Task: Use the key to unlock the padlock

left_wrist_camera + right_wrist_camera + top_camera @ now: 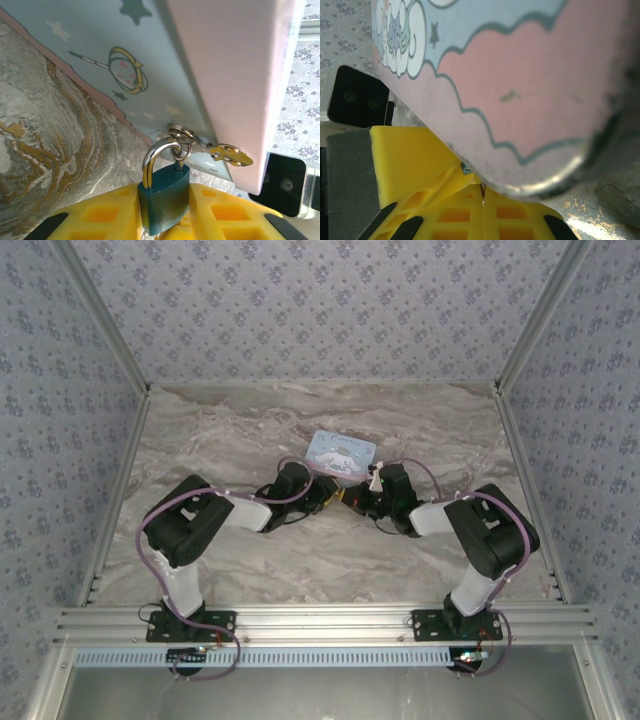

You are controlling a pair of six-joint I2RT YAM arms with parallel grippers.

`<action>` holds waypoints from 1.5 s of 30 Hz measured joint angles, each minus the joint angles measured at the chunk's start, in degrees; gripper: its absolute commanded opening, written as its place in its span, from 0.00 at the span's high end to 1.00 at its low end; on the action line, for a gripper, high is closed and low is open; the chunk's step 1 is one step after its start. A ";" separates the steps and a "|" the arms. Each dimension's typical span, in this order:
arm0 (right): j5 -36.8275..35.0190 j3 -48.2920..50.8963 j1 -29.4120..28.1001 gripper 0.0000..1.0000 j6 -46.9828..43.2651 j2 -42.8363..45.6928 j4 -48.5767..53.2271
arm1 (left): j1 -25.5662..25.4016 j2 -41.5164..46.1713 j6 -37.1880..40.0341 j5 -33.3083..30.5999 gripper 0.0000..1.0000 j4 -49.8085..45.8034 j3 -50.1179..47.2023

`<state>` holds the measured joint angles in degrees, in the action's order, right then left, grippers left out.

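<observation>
tally: 1 small blue-bodied padlock (164,200) with silvery shackle (152,155), 1 tiny metal key (231,154), 1 pale blue and pink cartoon tin (341,454), 2 grippers. left gripper (164,216) clamps the padlock body; key is out of sight. right gripper (482,195) fingers meet against the tin, contents hidden. marble table (200,440) lies open around.

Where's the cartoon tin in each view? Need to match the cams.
Top external: tin near frame centre, slightly above mid-height.
Left wrist: tin across the top, with the padlock just below its edge.
Right wrist: tin across the top and right, pink scalloped face toward the camera.
Shared landmark: marble table, beside the tin in all three.
</observation>
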<state>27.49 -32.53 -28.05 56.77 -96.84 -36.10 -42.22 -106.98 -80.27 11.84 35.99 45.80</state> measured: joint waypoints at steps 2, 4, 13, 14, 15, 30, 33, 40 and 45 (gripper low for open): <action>0.17 0.00 0.00 1.00 1.18 0.00 -0.07 | -0.02 0.00 0.02 -0.31 0.71 0.31 -0.17; 0.42 0.00 0.00 1.00 2.19 0.00 -0.15 | -0.02 0.00 0.00 -0.66 0.71 0.46 -0.20; 0.24 0.00 0.15 1.00 4.07 0.44 -0.11 | 0.11 -0.07 -0.44 -1.20 0.90 1.60 -0.52; 0.15 0.02 0.24 0.98 4.07 0.72 0.09 | 0.11 -0.07 -0.57 -1.20 0.91 1.90 -0.57; 0.02 0.02 0.26 0.96 4.02 1.03 0.42 | 0.09 -0.07 -0.66 -1.20 0.93 2.14 -0.57; -10.93 -0.09 -1.90 0.62 -25.42 19.34 18.80 | 0.22 1.92 -1.11 -2.01 1.00 -0.31 -0.76; -15.56 0.02 -4.63 0.59 -36.22 25.14 21.73 | 0.22 2.67 -2.21 -1.64 1.00 -2.67 -0.52; -23.78 2.19 -6.82 0.43 -55.91 35.93 24.02 | 0.74 4.52 -5.14 0.79 1.00 -11.08 2.64; -24.85 4.17 -8.98 0.37 -69.70 37.42 23.85 | 1.25 5.29 -6.08 2.73 1.00 -19.15 7.13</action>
<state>2.63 -28.36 -37.04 -12.93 -59.42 -12.25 -40.97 -101.69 -86.35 14.57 16.84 52.93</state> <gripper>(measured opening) 0.609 0.090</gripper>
